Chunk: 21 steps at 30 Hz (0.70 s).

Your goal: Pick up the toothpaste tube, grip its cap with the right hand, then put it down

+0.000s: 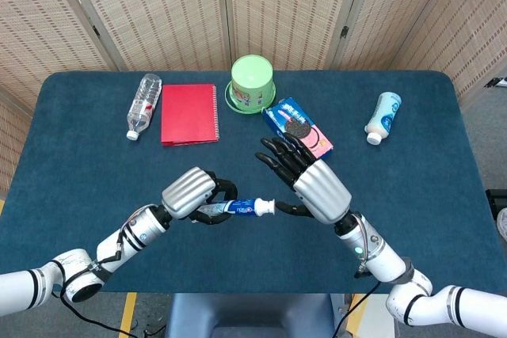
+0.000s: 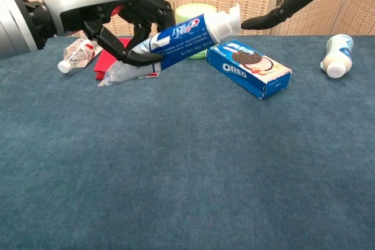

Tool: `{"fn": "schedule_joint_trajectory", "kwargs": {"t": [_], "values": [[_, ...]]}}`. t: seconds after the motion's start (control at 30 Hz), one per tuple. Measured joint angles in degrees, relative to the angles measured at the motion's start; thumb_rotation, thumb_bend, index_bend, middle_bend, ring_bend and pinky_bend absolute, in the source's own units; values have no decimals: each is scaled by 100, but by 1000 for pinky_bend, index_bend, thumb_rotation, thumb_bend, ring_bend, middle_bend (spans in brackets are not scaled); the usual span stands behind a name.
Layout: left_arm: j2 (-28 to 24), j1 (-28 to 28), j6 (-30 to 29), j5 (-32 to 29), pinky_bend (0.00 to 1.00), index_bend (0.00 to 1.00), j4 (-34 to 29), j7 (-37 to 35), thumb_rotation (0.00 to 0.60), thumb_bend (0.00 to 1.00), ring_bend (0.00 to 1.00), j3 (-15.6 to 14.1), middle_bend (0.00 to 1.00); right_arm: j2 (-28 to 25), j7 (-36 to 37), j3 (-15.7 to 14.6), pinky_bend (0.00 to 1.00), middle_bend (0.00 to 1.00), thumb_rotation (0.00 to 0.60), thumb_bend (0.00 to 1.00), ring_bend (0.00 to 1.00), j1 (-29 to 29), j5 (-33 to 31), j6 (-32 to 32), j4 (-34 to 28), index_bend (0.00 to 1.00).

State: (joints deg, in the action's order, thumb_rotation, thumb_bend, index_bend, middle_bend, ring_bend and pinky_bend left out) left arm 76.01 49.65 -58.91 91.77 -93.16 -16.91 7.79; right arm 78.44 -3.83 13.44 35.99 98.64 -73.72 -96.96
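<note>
At the far left of the blue table (image 1: 79, 164) a clear water bottle (image 1: 144, 105) lies on its side, with a red spiral notebook (image 1: 189, 113) flat just beside it. In front of these, the left hand (image 1: 192, 192) is raised above the cloth with its fingers wrapped around the body of the toothpaste tube (image 1: 238, 207), which is held clear of the table and tilted, its white cap (image 2: 224, 23) pointing toward the right and slightly up in the chest view. Behind the tube a green upturned cup (image 1: 252, 83) stands on the table. The right hand (image 1: 310, 182) sits just beside the cap with its fingers spread apart; one dark fingertip reaches close to the cap, though whether it touches cannot be told, and the hand grasps nothing. Beyond that hand lies a blue Oreo box (image 1: 298, 125), and well apart near the right edge a small white bottle (image 1: 383, 116) lies on its side.
</note>
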Motion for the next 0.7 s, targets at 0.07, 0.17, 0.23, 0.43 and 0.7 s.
{"fn": "schedule_joint_trajectory", "kwargs": {"t": [0.07,0.17,0.23,0.43,0.7], "values": [[24,2,23,-3,627,709,37,111,600,610,733,-29,807,6,1,1,0,0,600,0,0,24,-44,12,10,0],[79,5,67,-51,627,709,78,280,600,610,733,-54,807,41,-5,-2,0,0,600,0,0,87,-93,74,14,0],[106,7,95,-125,627,709,81,303,600,610,731,-50,807,78,-37,-1,0,0,600,0,0,129,-117,104,12,0],[157,-60,-27,-242,627,710,132,180,600,610,729,-7,807,22,-10,-3,0,0,600,0,0,109,-177,19,-162,0],[222,-250,-451,-122,627,711,298,-197,600,610,727,-32,810,-479,529,-172,0,0,542,0,0,16,-331,172,-639,0]]}}
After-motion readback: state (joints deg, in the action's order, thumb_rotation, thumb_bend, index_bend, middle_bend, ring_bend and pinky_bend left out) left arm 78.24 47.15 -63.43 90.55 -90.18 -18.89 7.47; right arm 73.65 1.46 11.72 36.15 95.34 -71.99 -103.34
